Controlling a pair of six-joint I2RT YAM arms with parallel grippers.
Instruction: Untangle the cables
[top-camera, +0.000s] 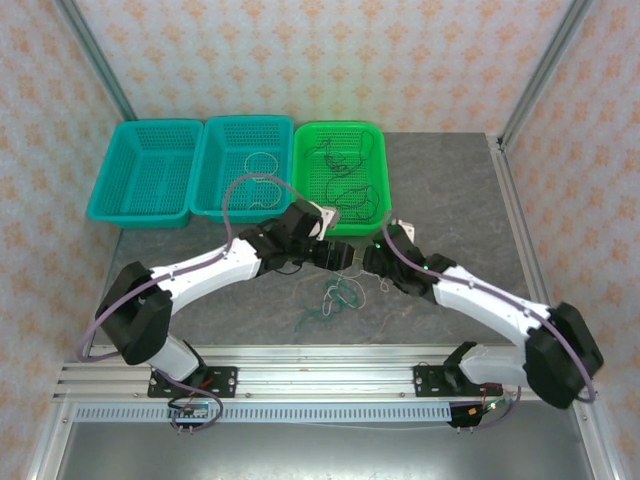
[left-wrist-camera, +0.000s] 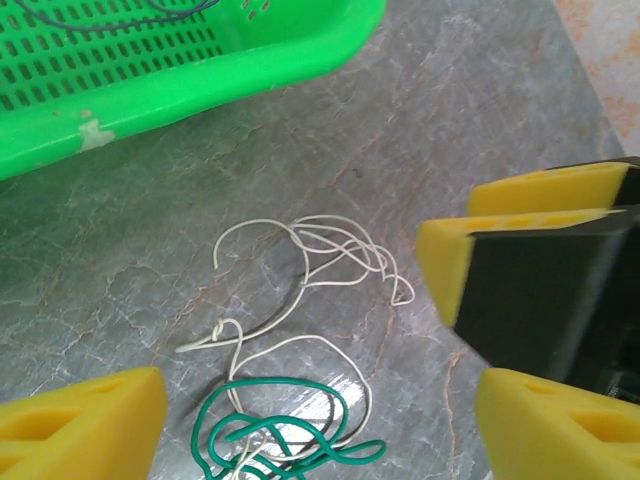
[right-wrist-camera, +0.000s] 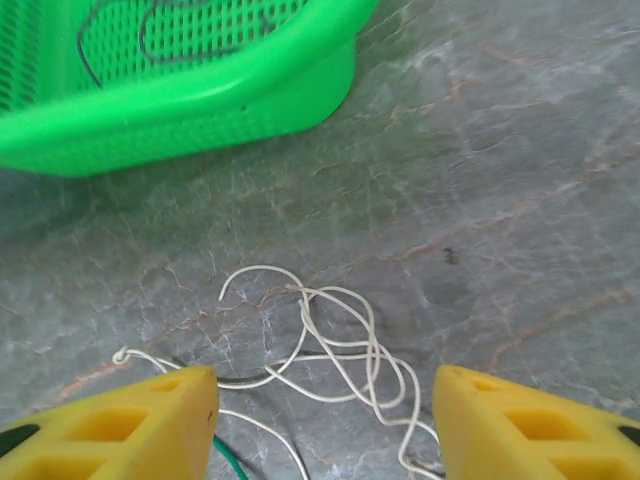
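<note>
Surrounding the grey marbled table (top-camera: 450, 180) with cables (top-camera: 335, 297) stand floral-papered walls (top-camera: 330, 60).

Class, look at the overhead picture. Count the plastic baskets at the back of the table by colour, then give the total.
Teal plastic mesh baskets: 2
Bright green plastic mesh basket: 1
Total: 3

Peach floral-pattern walls (top-camera: 330, 55), grey marble-look tabletop (top-camera: 450, 190), alu frame posts (top-camera: 543, 70).
</note>
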